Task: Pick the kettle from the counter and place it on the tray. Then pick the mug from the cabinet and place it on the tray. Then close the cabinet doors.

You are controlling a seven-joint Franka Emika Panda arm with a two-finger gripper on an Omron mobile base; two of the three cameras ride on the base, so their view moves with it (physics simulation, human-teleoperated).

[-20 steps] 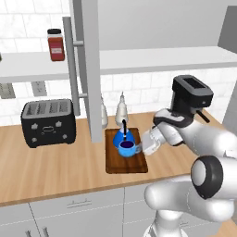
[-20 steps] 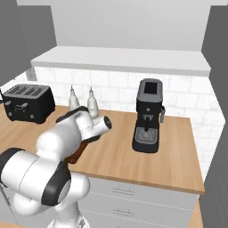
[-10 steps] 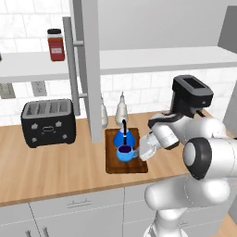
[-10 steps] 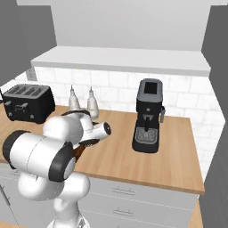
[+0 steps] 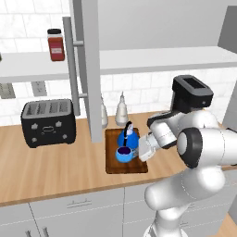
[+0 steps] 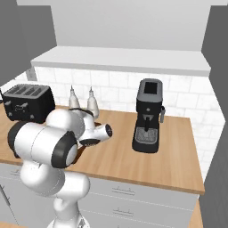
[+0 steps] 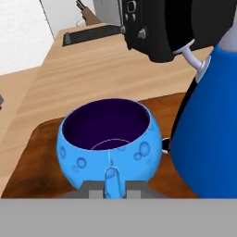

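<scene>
While the mug [image 7: 110, 140] sits on the tray [image 5: 113, 166] beside the kettle [image 5: 128, 137], its handle points at six o'clock, between the jaws. Whether they grip it I cannot tell (tips mostly hidden)

Wood, glossy glaze and matt grey panels

The counter [image 5: 55, 166] at lower left is light, smooth wood grain; the tray [image 5: 113, 162] on it is darker brown wood with a visible grain. The mug [image 7: 110, 141] at frame centre looks glossy bright blue with faint bubble marks and a dark purple inside; the kettle [image 7: 208, 134] at right is smooth, shiny blue. The cabinet door [image 5: 90, 69], upper left, is flat matt grey with a silvery metal bar handle [image 5: 70, 65]. The toaster [image 5: 47, 121] looks dull black.
</scene>
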